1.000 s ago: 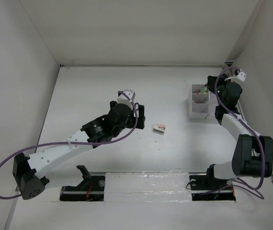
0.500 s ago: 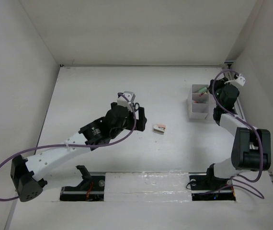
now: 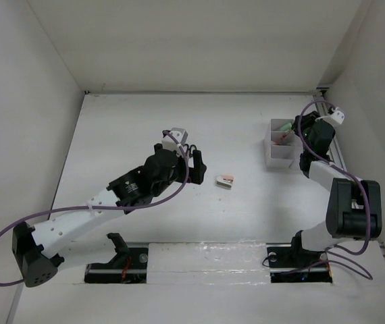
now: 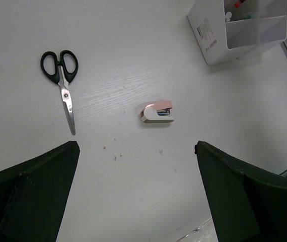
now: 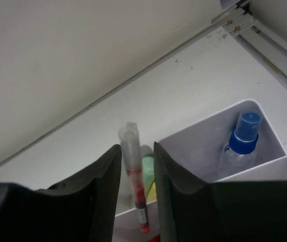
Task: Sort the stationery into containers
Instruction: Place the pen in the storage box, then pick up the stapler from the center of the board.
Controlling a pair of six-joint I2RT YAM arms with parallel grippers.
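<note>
now, left gripper point(image 4: 136, 151): fingers are held wide apart with nothing between them, hovering over the table point(image 4: 108, 30).
just ahead of it: the white-pink stapler point(image 4: 157, 113) is seen lying loose on the table, a little off the midline between the fingers.
risk there: if the gripper is lowered straight down, the stapler is judged likely to be clipped by one finger and skidded away rather than caught.
further out: the black-handled scissors point(image 4: 65, 98) are seen lying flat and closed, well apart from the stapler. flat blades are judged hard to lift off the surface, so a slip can be expected.
right gripper point(image 5: 137, 147): fingers are drawn to a narrow slot above the organizer box point(image 5: 194, 146). the thin red pen point(image 5: 136, 186) is seen in that slot, but whether it is pinched or merely framed cannot be told.
risk there: if the pen is in fact caught and the arm is pulled away, it could be dragged out of its compartment. left leaning, it could be tipped over the rim.
around it: the light green marker point(image 5: 149, 169) is seen just beside the pen. a blue-capped bottle point(image 5: 241, 138) stands in the neighbouring compartment and could be knocked by a finger.
</note>
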